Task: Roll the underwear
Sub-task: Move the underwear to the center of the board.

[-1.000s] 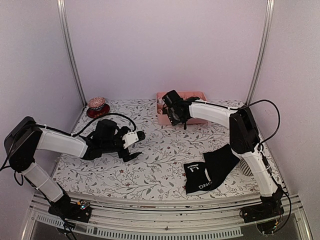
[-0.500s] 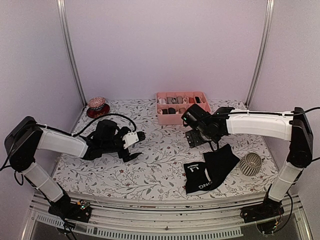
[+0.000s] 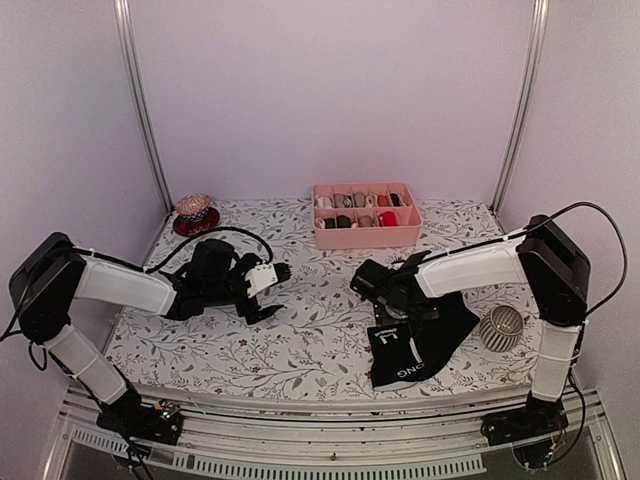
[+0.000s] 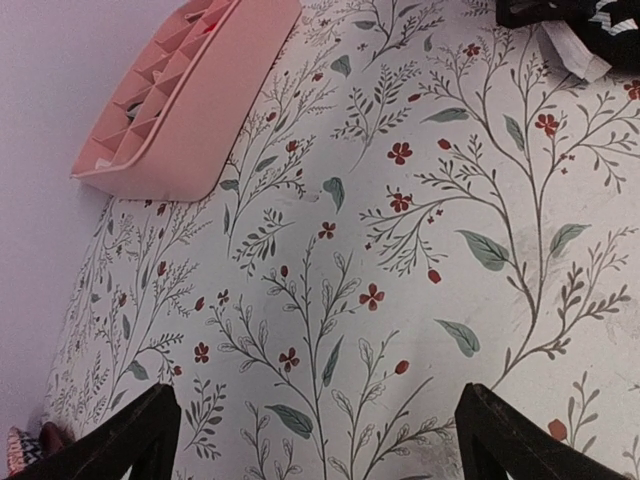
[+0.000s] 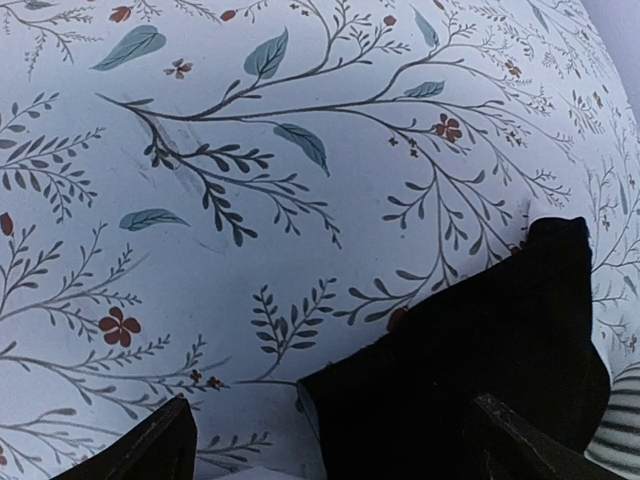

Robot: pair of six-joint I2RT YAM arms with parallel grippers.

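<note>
**A:** What kind of surface do the arms work on?

**B:** The bench (image 3: 320,345) carries a white cloth printed with leafy sprigs and small red flowers. Pale lilac walls close it at the left, right and far sides. A metal post (image 3: 140,110) stands in each far corner, and a metal rail (image 3: 330,405) runs along the near edge.

**A:** And the underwear?

**B:** The underwear (image 3: 400,358) lies at the near right, close to that near edge. One is a lettered brief, black with white letters. A second black piece (image 3: 455,322) touches it on the right, partly under the right arm.

**A:** How do the claws stand?

**B:** The right claw (image 3: 392,308) hangs at the far edge of the lettered brief with its fingers spread apart. Its wrist view shows a black fabric corner just below. Whether it touches cannot be told. The left claw (image 3: 275,292) hovers over printed cloth at the left centre, also spread wide.

**A:** Where is there room to move?

**B:** Printed cloth runs between the two claws. The pink tray (image 3: 365,237) sits at the far side, and a ribbed cup (image 3: 500,325) lies just right of the black fabric, near the right wall. A red saucer (image 3: 194,212) sits in the far left corner.
</note>
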